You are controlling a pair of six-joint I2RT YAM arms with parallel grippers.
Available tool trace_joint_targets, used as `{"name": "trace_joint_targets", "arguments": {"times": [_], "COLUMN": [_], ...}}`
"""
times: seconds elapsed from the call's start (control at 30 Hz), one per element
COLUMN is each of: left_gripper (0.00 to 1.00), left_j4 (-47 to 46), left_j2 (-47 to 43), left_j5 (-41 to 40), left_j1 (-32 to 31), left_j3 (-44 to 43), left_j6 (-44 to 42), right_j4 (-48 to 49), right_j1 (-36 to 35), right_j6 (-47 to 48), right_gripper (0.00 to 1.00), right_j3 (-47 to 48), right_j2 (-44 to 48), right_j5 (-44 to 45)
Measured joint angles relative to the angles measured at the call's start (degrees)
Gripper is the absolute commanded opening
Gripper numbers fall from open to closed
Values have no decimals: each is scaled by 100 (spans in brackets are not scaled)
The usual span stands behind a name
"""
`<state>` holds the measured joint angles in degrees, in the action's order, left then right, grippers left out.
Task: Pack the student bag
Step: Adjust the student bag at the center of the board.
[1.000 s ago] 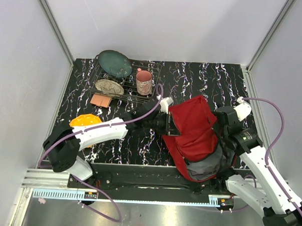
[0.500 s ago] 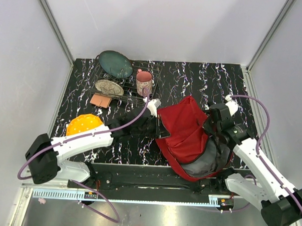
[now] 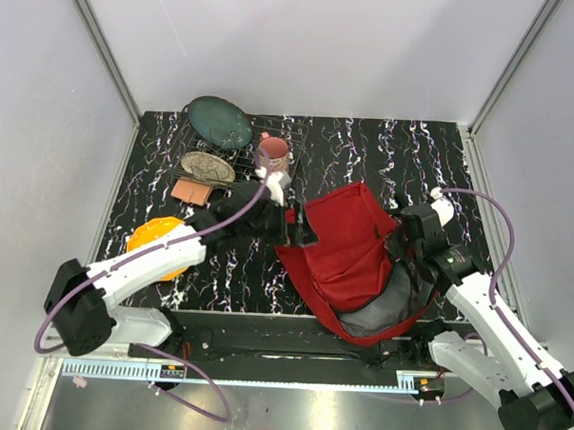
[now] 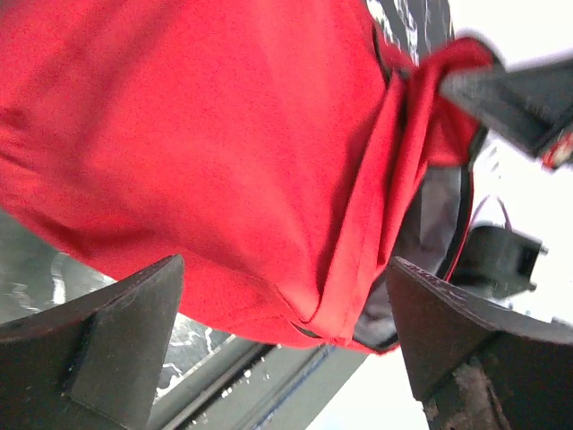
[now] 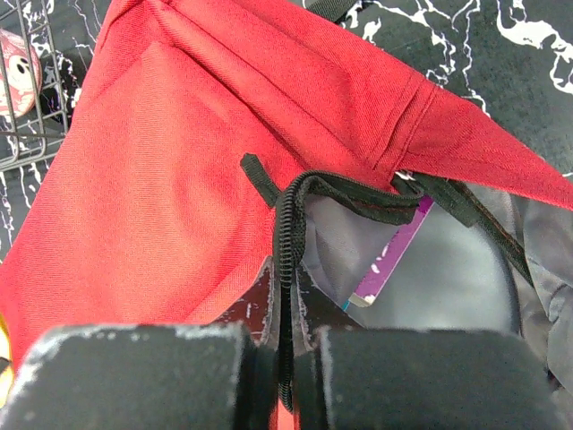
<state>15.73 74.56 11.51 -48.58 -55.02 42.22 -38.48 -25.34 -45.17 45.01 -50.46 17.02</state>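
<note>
While right pincer (image 5: 285, 340) clamps one student bag (image 3: 347, 251), left pincer (image 4: 282, 269) gapes

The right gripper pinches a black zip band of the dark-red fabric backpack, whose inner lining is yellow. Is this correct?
The lining is grey, not yellow; the right wrist view shows it. The right gripper does pinch the black zip band of the dark-red fabric backpack.

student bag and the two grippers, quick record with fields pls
student bag: dark red, lying down, mouth open, grey lining showing
inside: purple strip against the lining, kind unclear
left gripper: open, red fabric in front of it
right gripper: shut on black strap at the bag's mouth
behind: wire rack holding pink mug
</note>
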Motion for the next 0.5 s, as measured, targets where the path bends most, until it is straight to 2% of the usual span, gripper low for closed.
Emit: {"name": "trace_joint_targets", "arguments": {"times": [0.1, 0.13, 0.2, 0.23, 0.33, 0.5], "left_gripper": [99, 99, 99, 99, 99, 99], "left_j4": [260, 334, 428, 431, 437, 339], "left_j2": [-354, -448, -564, -581, -501, 122], "left_j5": [-105, -136, -177, -212, -223, -4], "left_j1": [625, 835, 1325, 1491, 1937, 2435], "left_j3": [-85, -146, -282, -308, -313, -310], "left_j6": [-199, -267, -374, -407, -472, -468], "right_j4": [-9, -26, -57, -57, -251, -940], "right_j1": [2, 2, 2, 2, 2, 0], "right_j6": [-85, -109, -127, -146, -98, 55], "right_gripper": [0, 4, 28, 43, 74, 78], "right_j3": [-111, -144, -164, -164, -66, 605], "right_j2": [146, 173, 181, 181, 210, 535], "right_j5": [-2, -2, -7, -17, -70, 44]}}
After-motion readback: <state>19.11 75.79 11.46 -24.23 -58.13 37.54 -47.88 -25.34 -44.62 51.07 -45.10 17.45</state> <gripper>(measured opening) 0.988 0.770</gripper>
